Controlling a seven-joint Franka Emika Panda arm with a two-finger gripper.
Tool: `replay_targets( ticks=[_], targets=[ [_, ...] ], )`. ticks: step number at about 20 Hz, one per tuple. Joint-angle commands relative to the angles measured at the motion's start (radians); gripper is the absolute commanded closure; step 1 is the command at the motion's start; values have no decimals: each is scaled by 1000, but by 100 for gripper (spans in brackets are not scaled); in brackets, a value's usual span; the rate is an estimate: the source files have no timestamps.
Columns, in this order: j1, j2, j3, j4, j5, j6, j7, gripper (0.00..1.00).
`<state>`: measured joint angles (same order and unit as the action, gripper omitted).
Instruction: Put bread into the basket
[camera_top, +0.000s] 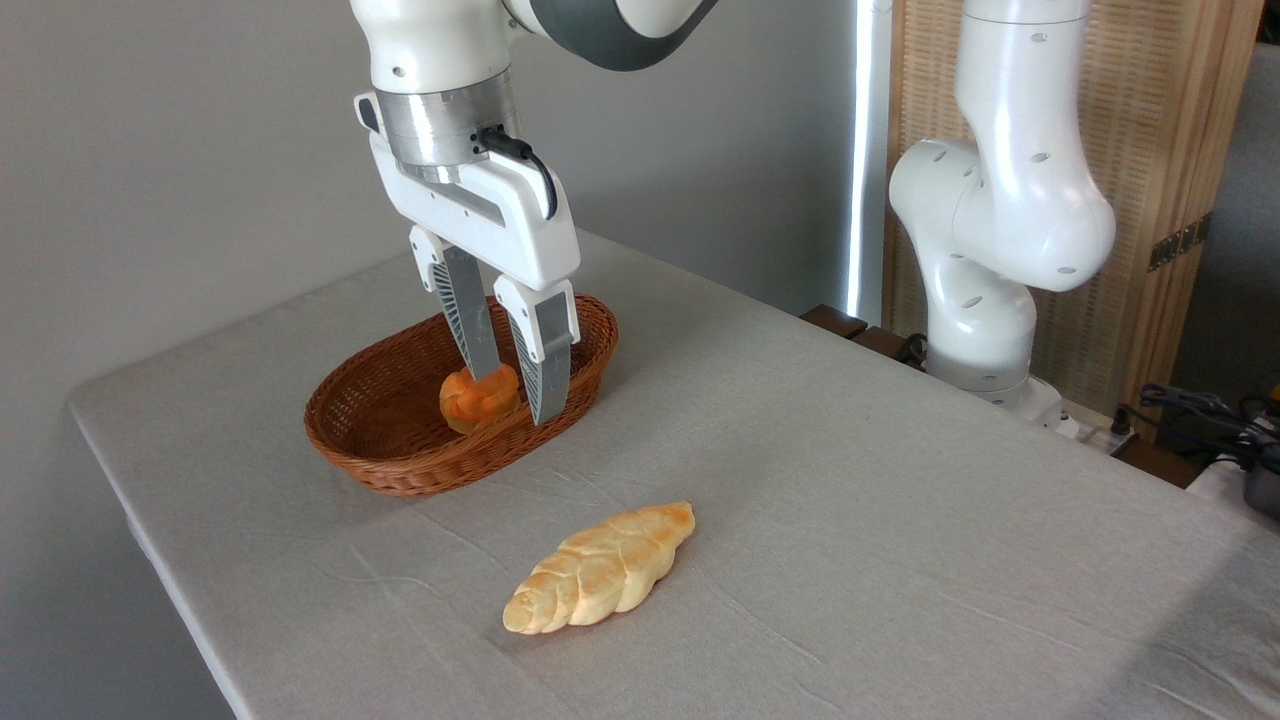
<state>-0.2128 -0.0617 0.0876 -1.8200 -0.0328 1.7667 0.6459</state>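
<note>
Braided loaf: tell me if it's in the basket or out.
Out. The braided loaf lies on the table, in front of the basket.

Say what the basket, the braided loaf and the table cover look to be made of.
Basket: woven wicker, reddish-brown, slight sheen. Braided loaf: looks like baked dough, though the smooth glossy crust could be plastic. Table cover: pale grey cloth, matte, visibly creased.

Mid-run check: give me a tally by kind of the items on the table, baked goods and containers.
Braided loaf: 1, on the cloth
Small orange bun: 1, in the basket
Wicker basket: 1
Total: 3
</note>
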Motion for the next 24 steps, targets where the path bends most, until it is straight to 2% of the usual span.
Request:
replay_targets(
  ticks=[1, 24],
  targets=[
    [-11, 13, 8, 22, 1, -47, 9, 0],
    [-10, 13, 11, 24, 1, -58, 17, 0]
  ],
)
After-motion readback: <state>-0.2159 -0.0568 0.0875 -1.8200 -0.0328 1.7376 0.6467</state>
